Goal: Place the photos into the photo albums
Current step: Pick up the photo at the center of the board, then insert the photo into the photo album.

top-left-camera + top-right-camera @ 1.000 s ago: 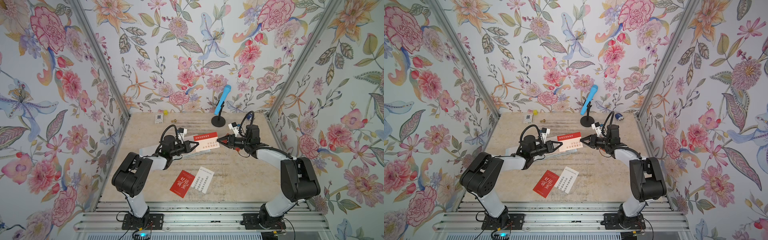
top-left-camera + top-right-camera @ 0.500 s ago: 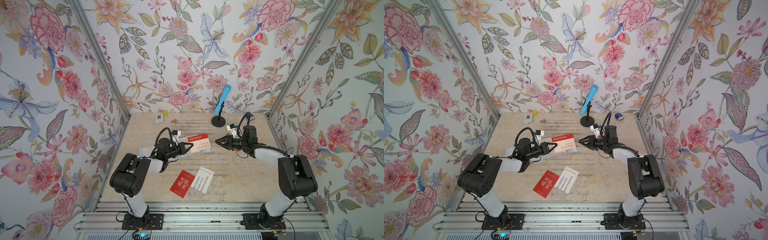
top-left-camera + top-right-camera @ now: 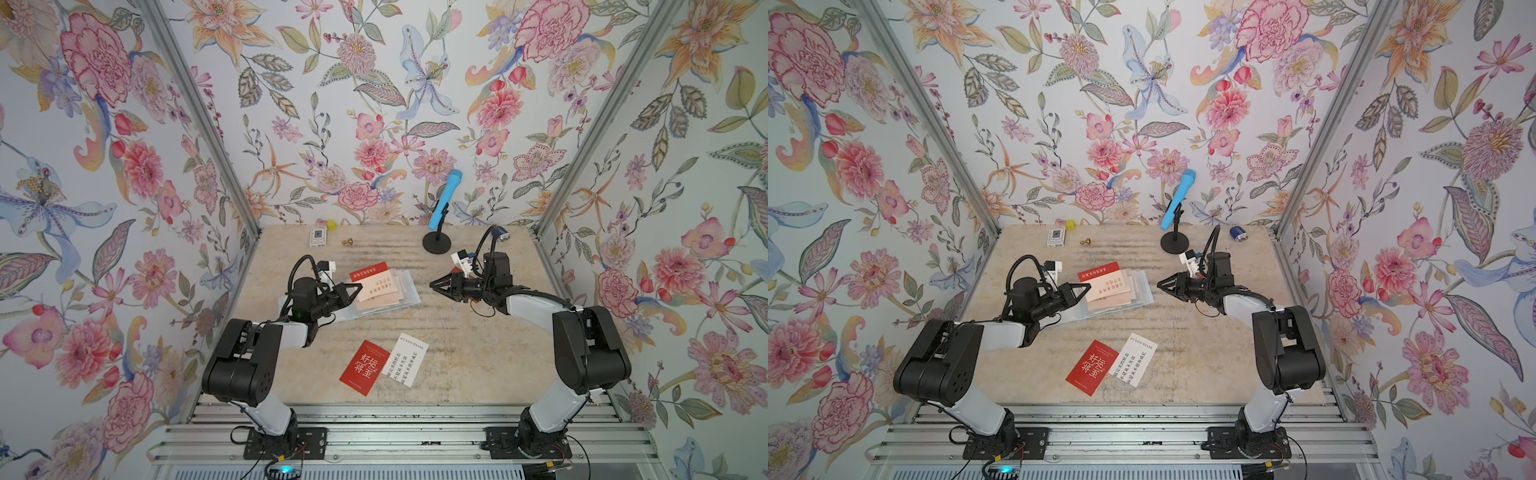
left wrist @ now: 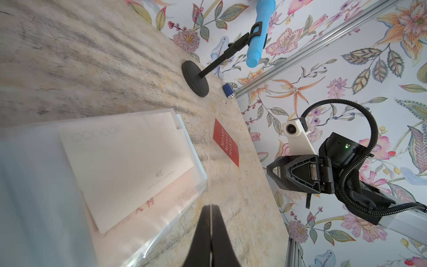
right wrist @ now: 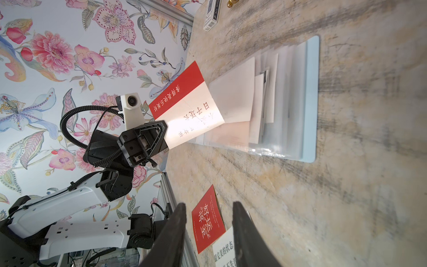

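The pale blue photo album (image 3: 411,294) (image 5: 310,104) lies open mid-table, with pale photos in its clear sleeves. My left gripper (image 3: 357,286) (image 4: 210,205) is shut on a clear sleeve page, which it holds lifted. A red and white photo (image 5: 184,104) (image 3: 1100,277) tilts up with that page. To the right, my right gripper (image 3: 432,284) (image 5: 209,204) hangs open and empty, apart from the album. A red photo (image 3: 365,368) and a white photo (image 3: 407,359) lie loose near the front. A red "MONEY" photo (image 4: 226,143) lies flat under the right arm.
A blue microphone (image 3: 444,199) leans on a black stand (image 3: 437,242) at the back. A small white box (image 3: 318,237), a yellow cube (image 3: 331,225) and a brass knob (image 3: 347,241) sit at the back left. A blue battery (image 3: 1239,233) lies at the back right.
My left gripper has drawn leftward with the page and the red and white photo. The right gripper's jaws have parted a little and it now stands clear of that photo.
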